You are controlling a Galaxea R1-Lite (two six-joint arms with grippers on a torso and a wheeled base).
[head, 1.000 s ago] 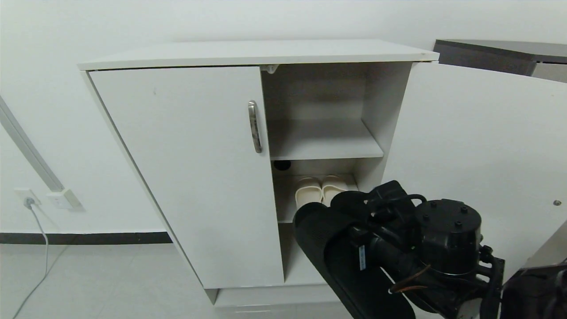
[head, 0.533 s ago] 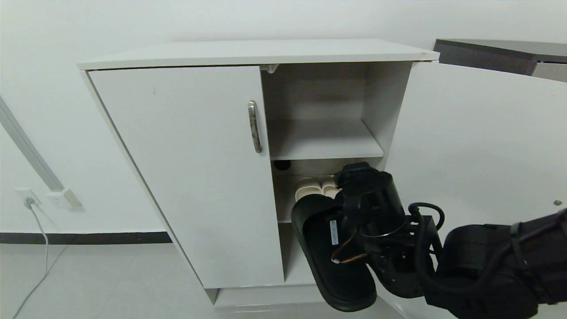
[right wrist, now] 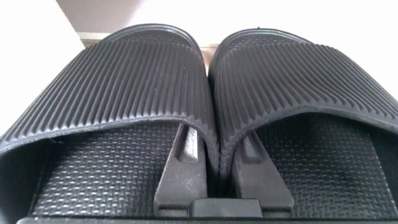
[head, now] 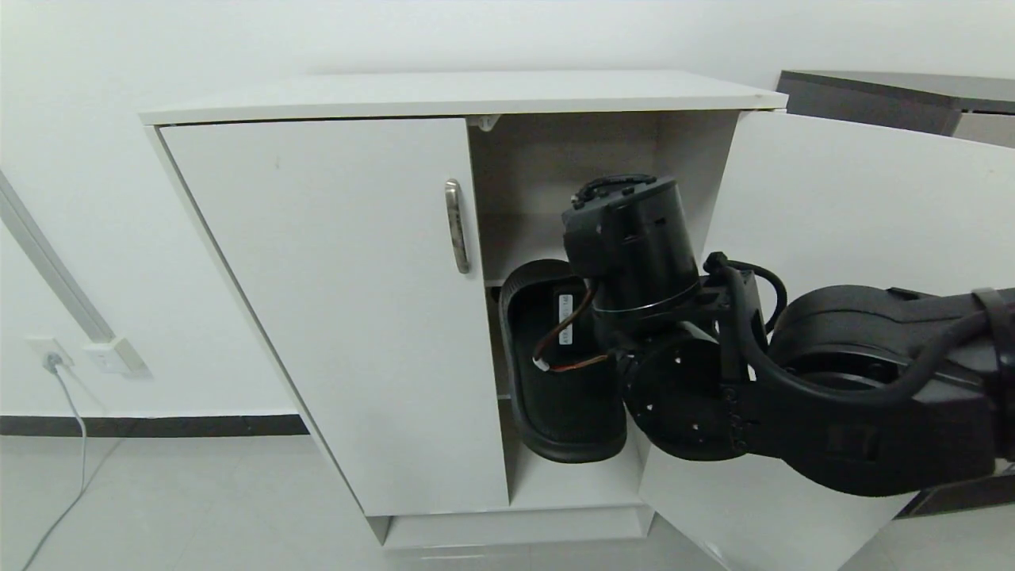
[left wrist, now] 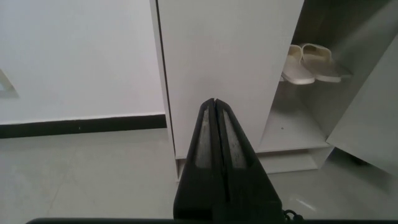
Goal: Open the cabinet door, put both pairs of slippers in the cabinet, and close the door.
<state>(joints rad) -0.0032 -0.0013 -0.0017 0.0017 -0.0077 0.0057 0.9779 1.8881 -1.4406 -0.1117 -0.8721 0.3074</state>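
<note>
As right gripper (right wrist: 216, 149) clamps black slippers (head: 555, 404), cabinet door (head: 840, 206) — wide open.

We see a plain white cabinet (head: 317, 317) with a silver handle (head: 453, 226). Inside it, the cream slippers (left wrist: 309, 62) are unpatterned. At its opening, the black slippers (right wrist: 149, 81) show ribbed straps and fine-gridded footbeds. Left of the cabinet, a black stripe (head: 151, 426) crosses the white wall (head: 79, 159).

black slippers (head: 555, 396) at open cabinet (head: 460, 95) front, white slippers (left wrist: 311, 62) shelved inside
</note>
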